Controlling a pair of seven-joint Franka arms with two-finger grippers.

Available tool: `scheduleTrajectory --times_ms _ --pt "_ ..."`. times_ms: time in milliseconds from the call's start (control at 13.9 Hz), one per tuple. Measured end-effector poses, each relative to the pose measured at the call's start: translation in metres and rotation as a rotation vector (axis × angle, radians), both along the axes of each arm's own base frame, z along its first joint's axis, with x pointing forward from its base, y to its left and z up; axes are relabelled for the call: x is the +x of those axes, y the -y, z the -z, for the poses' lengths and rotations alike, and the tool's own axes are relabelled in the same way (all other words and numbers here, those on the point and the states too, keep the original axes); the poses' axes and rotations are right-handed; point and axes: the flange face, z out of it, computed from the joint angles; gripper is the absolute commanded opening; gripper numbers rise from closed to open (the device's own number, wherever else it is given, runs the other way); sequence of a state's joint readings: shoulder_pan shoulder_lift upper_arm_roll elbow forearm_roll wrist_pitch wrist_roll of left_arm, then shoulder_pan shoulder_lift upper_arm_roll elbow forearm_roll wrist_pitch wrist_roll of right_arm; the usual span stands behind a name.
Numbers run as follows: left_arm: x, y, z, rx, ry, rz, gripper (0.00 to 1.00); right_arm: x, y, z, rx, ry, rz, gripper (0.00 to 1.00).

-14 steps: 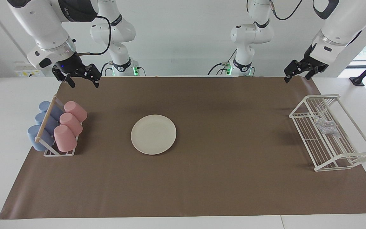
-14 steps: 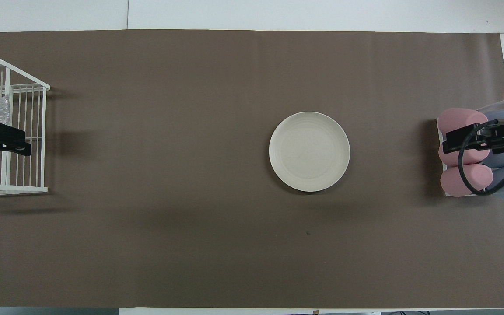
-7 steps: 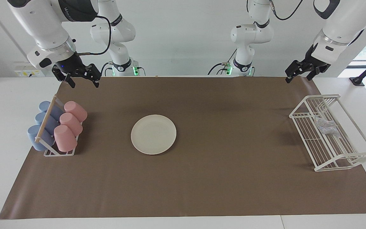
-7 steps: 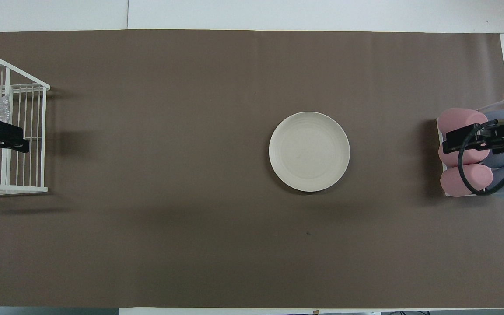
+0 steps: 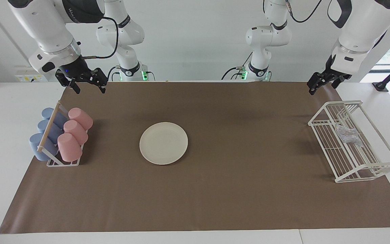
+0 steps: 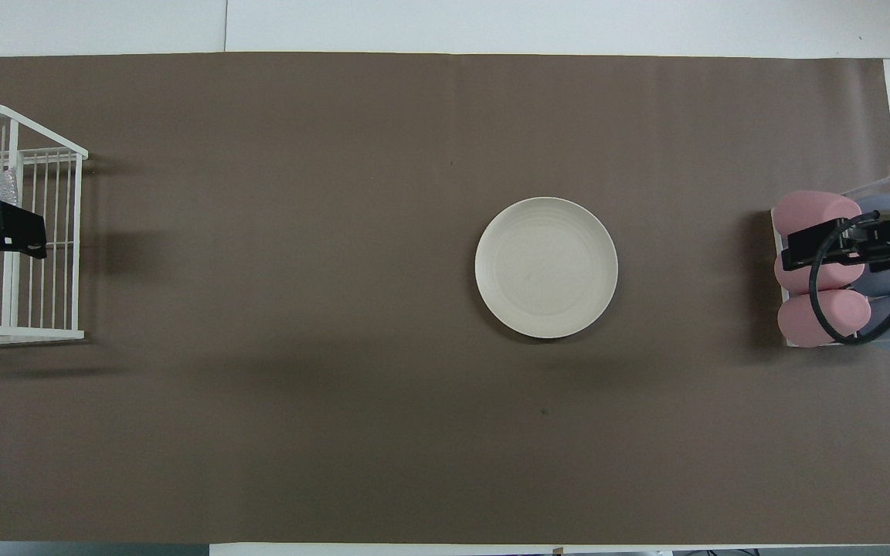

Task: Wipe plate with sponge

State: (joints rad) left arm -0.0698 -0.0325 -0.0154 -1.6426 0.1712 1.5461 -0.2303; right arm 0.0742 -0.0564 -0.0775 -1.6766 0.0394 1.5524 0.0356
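- Facing view: plate (image 5: 163,143) flat on brown mat (image 5: 215,189) mid bench, nothing on it
- sponge (image 5: 347,134) lies in white wire rack (image 5: 352,159) at left arm's end
- left tool (image 5: 323,81) raised over mat corner near rack, cannot tell its finger state
- right tool (image 5: 87,84) spread, empty, waiting above cup rack (image 5: 61,137)

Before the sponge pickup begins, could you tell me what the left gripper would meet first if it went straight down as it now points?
Probably the white wire rack below the left gripper; the sponge lies inside it. Depth is uncertain.
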Motion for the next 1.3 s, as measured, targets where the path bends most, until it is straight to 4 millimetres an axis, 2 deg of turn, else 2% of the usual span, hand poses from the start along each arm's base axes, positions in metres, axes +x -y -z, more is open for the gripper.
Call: scheduleTrajectory --times_ms 216,433,649,866,1010,1082,1154,1226,1298 --pt "0.023 0.006 0.048 0.237 -0.020 0.045 1.00 0.000 0.000 0.000 0.000 0.000 0.000 1.00" --pt "0.060 0.011 0.116 0.472 -0.028 0.092 1.00 0.000 0.000 0.000 0.000 0.000 0.000 1.00" --pt "0.079 0.004 0.170 0.632 -0.042 0.109 1.00 0.000 0.000 0.000 0.000 0.000 0.000 1.00" --pt "0.091 0.003 0.204 0.721 -0.038 0.146 1.00 0.000 0.001 0.000 0.000 0.000 0.001 1.00" --pt "0.093 0.002 0.207 0.726 -0.030 0.153 0.98 0.000 0.006 0.000 0.000 0.000 0.010 1.00" --pt "0.094 0.001 0.206 0.726 -0.027 0.152 0.92 0.000 0.008 0.000 0.000 0.000 0.018 1.00" --pt "0.094 0.001 0.205 0.726 -0.024 0.151 0.81 0.000 0.009 0.000 -0.002 -0.001 0.047 1.00" --pt "0.095 0.001 0.204 0.726 -0.021 0.151 0.58 0.000 0.007 0.000 -0.007 -0.003 0.111 1.00" --pt "0.095 0.001 0.204 0.725 -0.018 0.151 0.23 0.000 0.004 0.000 -0.013 -0.007 0.193 1.00"
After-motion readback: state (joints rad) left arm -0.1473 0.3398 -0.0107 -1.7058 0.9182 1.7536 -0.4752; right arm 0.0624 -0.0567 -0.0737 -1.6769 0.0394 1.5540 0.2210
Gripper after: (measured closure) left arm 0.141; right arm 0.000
